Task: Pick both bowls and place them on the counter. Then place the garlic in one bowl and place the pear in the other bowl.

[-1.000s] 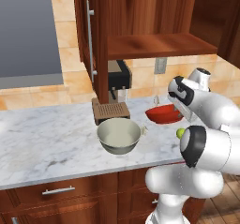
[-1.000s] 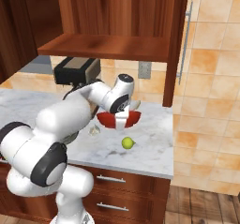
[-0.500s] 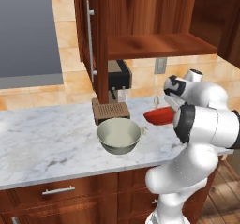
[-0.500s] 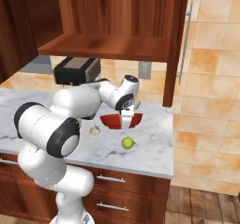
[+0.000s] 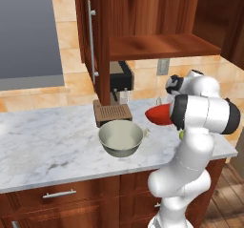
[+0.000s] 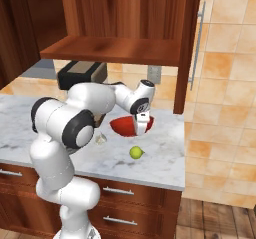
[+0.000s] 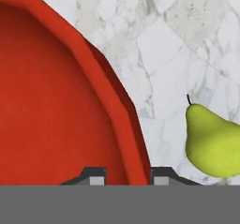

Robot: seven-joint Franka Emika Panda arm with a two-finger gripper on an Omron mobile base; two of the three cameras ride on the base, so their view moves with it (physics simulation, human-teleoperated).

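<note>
My gripper [image 6: 141,128] is shut on the rim of the shallow red bowl [image 6: 122,125], fingertips either side of it in the hand view, gripper [image 7: 124,174]. The red bowl [image 5: 157,115] hangs tilted low over the marble counter [image 5: 47,141]; I cannot tell whether it touches. The yellow-green pear [image 7: 211,141] lies on the counter just beside the red bowl [image 7: 47,101], pear [image 6: 135,153] towards the front edge. A tiny pale garlic [image 6: 101,139] sits left of the pear, by my arm. The deep grey-beige bowl [image 5: 121,137] stands upright on the counter, left of the red one.
A dark coffee machine [image 5: 119,81] stands at the back under the wooden shelf [image 5: 162,46]. A brown slatted board [image 5: 112,112] lies just behind the grey-beige bowl. An open cabinet door [image 5: 90,41] hangs above. The counter ends close to the right of the pear.
My arm's elbow and forearm have swung round in front of the red bowl in the left base view. The bowl itself has hardly shifted, and the gripper stays shut on it.
</note>
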